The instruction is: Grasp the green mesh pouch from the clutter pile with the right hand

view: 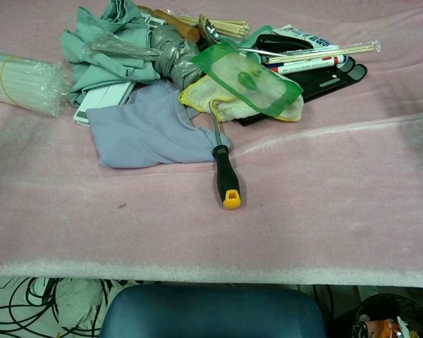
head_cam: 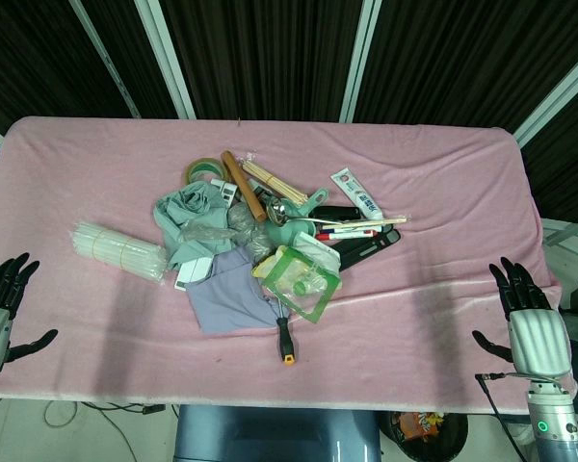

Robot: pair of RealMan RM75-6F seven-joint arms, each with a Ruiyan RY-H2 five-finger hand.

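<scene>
Right hand (head_cam: 530,322) waits spread and empty at the lower right of the frame, well apart from the green mesh pouch (head_cam: 303,284), which lies atop the pile's lower right. It looks light, limp and slippery; pinch its free lower edge. The yellow cloth (view: 218,98) beneath is mostly hidden.
</scene>
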